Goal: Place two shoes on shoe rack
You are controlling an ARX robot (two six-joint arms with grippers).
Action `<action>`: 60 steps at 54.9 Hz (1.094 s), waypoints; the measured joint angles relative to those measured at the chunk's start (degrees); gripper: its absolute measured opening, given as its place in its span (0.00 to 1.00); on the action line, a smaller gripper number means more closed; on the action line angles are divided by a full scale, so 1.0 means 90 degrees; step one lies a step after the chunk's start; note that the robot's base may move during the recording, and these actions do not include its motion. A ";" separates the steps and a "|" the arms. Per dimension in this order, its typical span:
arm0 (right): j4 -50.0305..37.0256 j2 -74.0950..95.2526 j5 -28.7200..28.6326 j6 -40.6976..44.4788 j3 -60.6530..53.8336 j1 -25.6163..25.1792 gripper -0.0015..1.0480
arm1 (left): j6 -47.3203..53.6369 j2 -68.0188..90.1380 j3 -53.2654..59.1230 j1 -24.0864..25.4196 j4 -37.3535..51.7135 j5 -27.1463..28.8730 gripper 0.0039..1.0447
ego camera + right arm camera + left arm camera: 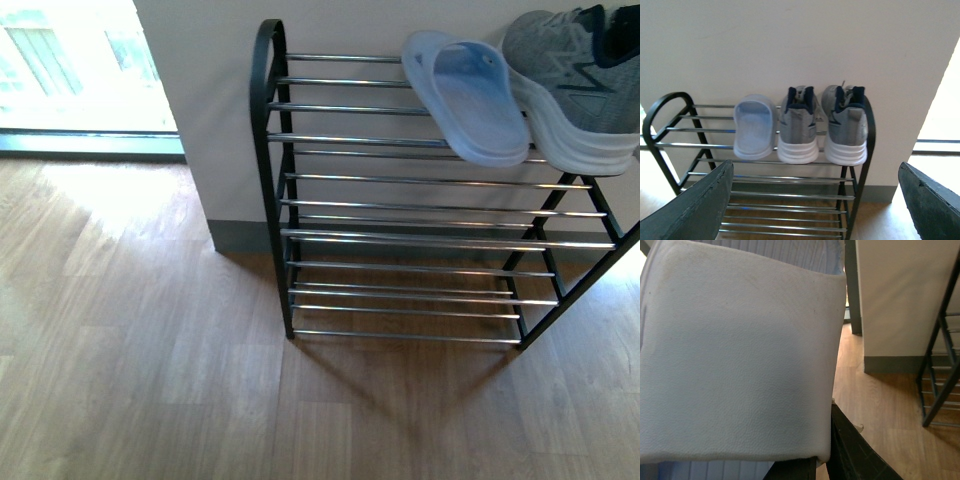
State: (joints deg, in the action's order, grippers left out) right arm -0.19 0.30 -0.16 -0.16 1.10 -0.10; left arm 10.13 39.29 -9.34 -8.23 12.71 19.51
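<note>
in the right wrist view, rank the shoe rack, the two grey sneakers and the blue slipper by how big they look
1. shoe rack
2. The two grey sneakers, about alike
3. blue slipper, slightly smaller

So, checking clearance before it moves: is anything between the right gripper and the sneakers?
Nothing visible. The right gripper is open and faces the sneakers on the rack; the slipper sits beside them, not in front.
</note>
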 joint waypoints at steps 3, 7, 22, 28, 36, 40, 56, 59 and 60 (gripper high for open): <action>0.0000 -0.0002 0.0000 0.0000 0.0000 0.0000 0.91 | 0.0000 0.0000 0.0000 -0.0002 0.0000 -0.0002 0.02; 0.0012 0.0000 0.0046 0.0000 0.0000 0.0000 0.91 | 0.0002 0.0002 0.0000 -0.0002 0.0000 -0.0022 0.02; 0.0012 -0.0002 0.0041 0.0000 0.0000 0.0000 0.91 | 0.0000 -0.0002 -0.0002 -0.0010 0.0000 -0.0019 0.02; 0.0012 -0.0002 0.0024 0.0000 0.0000 0.0000 0.91 | -0.0019 0.0000 0.0000 -0.0010 0.0007 -0.0005 0.02; 0.0012 -0.0002 0.0022 0.0000 0.0000 0.0000 0.91 | -0.1314 0.1137 -0.0508 -0.0304 0.0806 -0.0039 0.02; 0.0012 -0.0002 0.0022 0.0000 0.0000 0.0000 0.91 | -0.1768 0.1991 -0.1151 -0.0503 0.0867 -0.0233 0.02; 0.0012 -0.0002 0.0019 0.0002 0.0000 0.0000 0.91 | -0.3014 0.5015 -0.4075 -0.0964 0.0639 -0.1634 0.02; 0.0012 -0.0002 0.0022 0.0000 0.0000 0.0000 0.91 | -0.3478 0.5860 -0.4906 -0.1015 0.0461 -0.1928 0.02; 0.0012 -0.0002 0.0022 0.0000 0.0000 0.0000 0.91 | -0.3611 0.6093 -0.5127 -0.1030 0.0415 -0.1989 0.02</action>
State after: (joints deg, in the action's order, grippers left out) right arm -0.08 0.27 0.03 -0.16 1.10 -0.10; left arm -22.37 94.13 -55.48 -17.50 16.45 1.61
